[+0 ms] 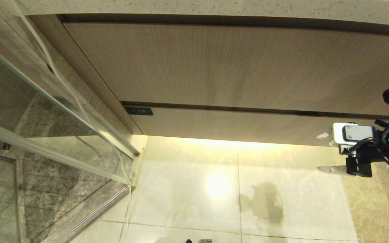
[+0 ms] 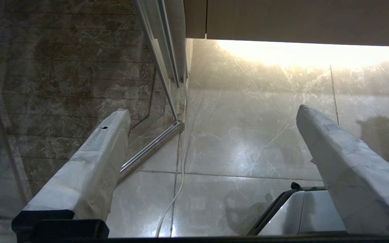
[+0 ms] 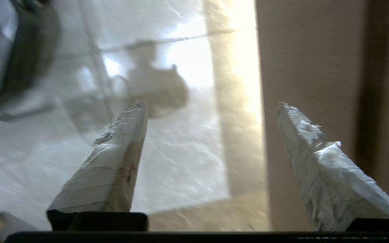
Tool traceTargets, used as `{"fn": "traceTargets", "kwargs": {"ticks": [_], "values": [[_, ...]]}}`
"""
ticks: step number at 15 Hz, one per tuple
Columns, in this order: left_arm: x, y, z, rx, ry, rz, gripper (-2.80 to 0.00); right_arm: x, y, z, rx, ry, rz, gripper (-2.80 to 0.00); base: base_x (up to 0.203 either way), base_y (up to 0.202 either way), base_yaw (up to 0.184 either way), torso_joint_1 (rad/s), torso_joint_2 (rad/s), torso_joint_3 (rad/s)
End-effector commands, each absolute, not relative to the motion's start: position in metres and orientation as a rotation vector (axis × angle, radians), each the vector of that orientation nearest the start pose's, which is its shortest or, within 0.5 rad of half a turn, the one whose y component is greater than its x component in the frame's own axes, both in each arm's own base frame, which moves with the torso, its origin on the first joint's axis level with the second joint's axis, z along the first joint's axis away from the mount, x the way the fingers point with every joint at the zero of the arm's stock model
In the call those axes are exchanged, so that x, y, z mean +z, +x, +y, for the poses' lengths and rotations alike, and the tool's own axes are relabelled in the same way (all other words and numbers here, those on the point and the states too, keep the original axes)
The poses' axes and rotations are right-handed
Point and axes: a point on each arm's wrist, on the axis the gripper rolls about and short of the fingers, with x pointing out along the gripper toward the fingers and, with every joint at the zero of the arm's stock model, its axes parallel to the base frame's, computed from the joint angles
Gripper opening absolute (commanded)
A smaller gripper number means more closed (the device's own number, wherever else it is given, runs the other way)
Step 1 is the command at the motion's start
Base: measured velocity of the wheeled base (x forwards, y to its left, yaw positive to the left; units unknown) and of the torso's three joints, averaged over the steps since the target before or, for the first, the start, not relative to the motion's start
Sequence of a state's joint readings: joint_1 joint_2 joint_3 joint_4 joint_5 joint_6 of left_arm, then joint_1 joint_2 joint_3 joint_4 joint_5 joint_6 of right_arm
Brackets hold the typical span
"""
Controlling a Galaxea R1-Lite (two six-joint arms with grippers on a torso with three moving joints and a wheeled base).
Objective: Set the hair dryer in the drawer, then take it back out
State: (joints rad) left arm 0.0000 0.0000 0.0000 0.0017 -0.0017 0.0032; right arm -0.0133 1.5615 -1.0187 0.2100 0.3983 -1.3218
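Caught the right claw (image 1: 322,152) spread wide and empty, off to the right in front of the shut drawer (image 1: 248,126), just above the pale floor tiles (image 1: 214,189). Spotted the left claw (image 2: 211,116) spread too, hanging over the floor beside the glass door (image 1: 46,111). Couldn't see the hair dryer anywhere.

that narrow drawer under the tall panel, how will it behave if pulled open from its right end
The drawer front looks flat and handle-free, so probably slippery to grab; the dark gap above it seems the likeliest purchase. It is wide, and the right gripper sits open near its right end, so an off-centre pull may make it bind.
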Motion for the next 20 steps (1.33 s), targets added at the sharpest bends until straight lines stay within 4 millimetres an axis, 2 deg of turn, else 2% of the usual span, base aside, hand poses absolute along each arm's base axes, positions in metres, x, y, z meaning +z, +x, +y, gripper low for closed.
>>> {"fn": "traceTargets", "kwargs": {"ticks": [1,4,6,10,15,20], "values": [[0.075,-0.023,0.0,-0.002,0.003,0.002,0.0,0.186,0.274,0.009,0.842,-1.039,0.433,0.0,0.0,0.0,0.0,0.0,0.0,0.0],[0.075,-0.023,0.0,-0.002,0.003,0.002,0.0,0.175,0.28,0.012,0.868,-0.996,0.472,0.0,0.0,0.0,0.0,0.0,0.0,0.0],[0.075,-0.023,0.0,-0.002,0.003,0.003,0.0,0.175,0.288,0.012,0.863,-0.997,0.468,0.0,0.0,0.0,0.0,0.0,0.0,0.0],[0.075,-0.023,0.0,-0.002,0.003,0.002,0.0,0.161,0.321,0.014,0.847,-0.946,0.483,0.0,0.0,0.0,0.0,0.0,0.0,0.0],[0.075,-0.023,0.0,-0.002,0.003,0.002,0.0,0.148,0.357,0.016,0.811,-0.966,0.308,0.0,0.0,0.0,0.0,0.0,0.0,0.0],[0.075,-0.023,0.0,-0.002,0.003,0.002,0.0,0.145,0.373,0.015,0.863,-0.982,0.147,0.0,0.0,0.0,0.0,0.0,0.0,0.0]]}}
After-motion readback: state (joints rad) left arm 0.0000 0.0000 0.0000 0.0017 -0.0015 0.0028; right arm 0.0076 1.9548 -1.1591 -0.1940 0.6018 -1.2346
